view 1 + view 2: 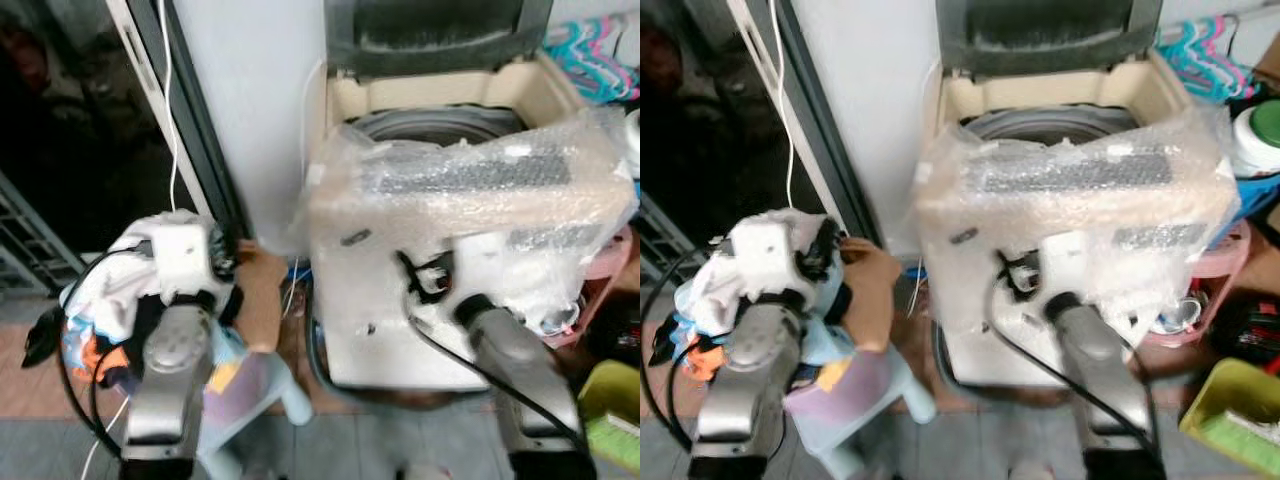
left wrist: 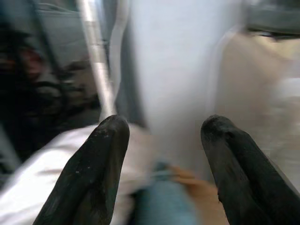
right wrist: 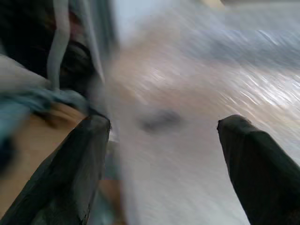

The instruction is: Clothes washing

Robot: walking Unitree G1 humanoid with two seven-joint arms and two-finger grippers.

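Left eye view: the washer stands open ahead, its front in bubble wrap; clothes lie piled on a stool at lower left. Left wrist view: left gripper spread wide above the clothes. Right wrist view: right gripper wide, empty, facing the washer.

Top-loading washing machine, lid up, front bubble-wrapped; heap of mixed clothes just left of it.

Both wrist views are motion-blurred — bubble wrap veils the washing machine panel.
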